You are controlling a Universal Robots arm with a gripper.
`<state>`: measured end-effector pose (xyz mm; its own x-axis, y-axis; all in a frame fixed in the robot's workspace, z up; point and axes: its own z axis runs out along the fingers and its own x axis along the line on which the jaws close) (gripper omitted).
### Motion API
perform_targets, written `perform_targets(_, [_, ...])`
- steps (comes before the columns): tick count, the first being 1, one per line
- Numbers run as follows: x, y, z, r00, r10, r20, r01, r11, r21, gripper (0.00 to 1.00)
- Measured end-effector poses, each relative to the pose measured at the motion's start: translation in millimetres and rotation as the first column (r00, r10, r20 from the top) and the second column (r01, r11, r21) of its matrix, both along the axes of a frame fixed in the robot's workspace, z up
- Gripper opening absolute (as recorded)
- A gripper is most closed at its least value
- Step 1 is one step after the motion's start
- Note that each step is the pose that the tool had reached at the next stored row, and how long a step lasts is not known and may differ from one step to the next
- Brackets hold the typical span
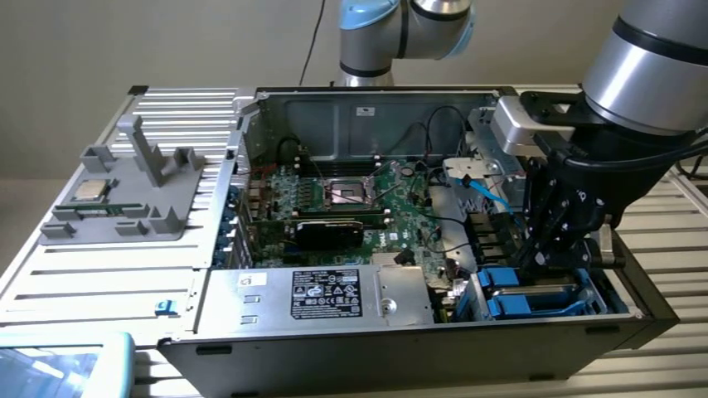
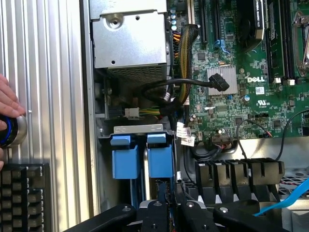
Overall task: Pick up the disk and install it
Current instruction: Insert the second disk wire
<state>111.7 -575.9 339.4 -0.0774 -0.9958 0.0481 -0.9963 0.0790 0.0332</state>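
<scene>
Pincer low over drive bay, grip state cannot tell. Disk upright in bay directly below pincer, apparently seated; release unconfirmed.

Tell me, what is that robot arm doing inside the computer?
The robot's gripper is reaching down into an open computer case, right above the blue drive bay at the case's front corner, on the exterior view's right. Blue disk frames already sit in that bay. In the wrist view, a person's hand rests on a round knob outside the case.
</scene>
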Motion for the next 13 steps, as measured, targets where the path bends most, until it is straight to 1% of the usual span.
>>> perform_targets(13, [1.1,-0.4,-0.1,1.0,0.0,0.0,0.0,1.0,0.0001,0.16])
